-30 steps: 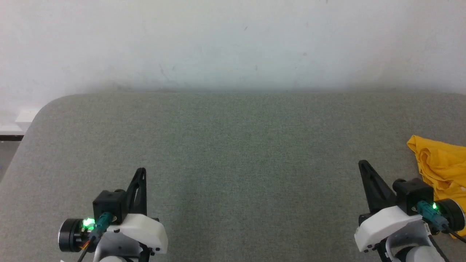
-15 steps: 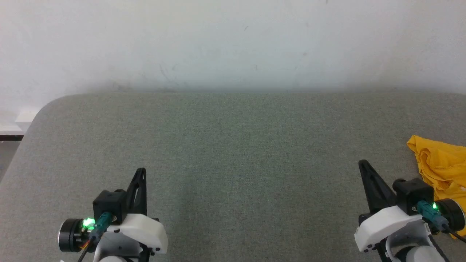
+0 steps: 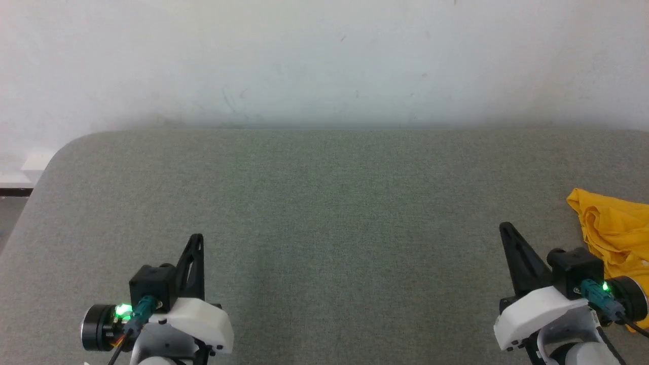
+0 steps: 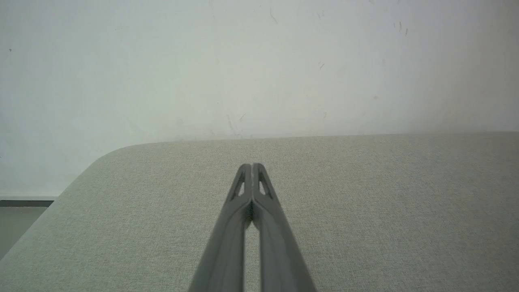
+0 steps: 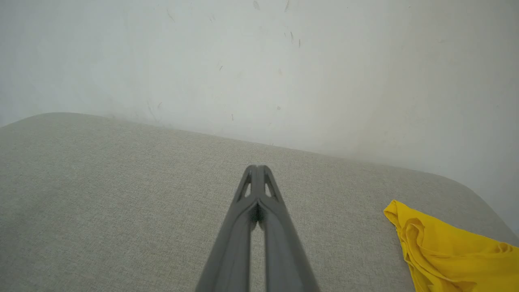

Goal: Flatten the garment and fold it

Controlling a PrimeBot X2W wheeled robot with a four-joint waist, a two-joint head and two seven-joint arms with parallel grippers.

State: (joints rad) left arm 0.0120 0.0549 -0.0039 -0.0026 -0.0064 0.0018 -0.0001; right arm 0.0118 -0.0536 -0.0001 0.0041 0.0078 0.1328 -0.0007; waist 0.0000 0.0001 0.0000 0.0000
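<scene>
The garment (image 3: 616,230), bright yellow and crumpled, lies at the far right of the grey table, partly cut off by the head view's edge. It also lies at the lower right of the right wrist view as a bunched garment (image 5: 450,251). My right gripper (image 3: 503,227) hovers just left of it, shut and empty, its fingertips touching (image 5: 256,167). My left gripper (image 3: 197,236) sits at the lower left, far from the cloth, shut with nothing in it (image 4: 252,165).
The grey fabric-covered table (image 3: 324,203) spreads across the view, with a rounded far-left corner (image 3: 76,144). A white wall (image 3: 324,61) rises right behind its far edge. A strip of floor (image 3: 10,203) shows past the left edge.
</scene>
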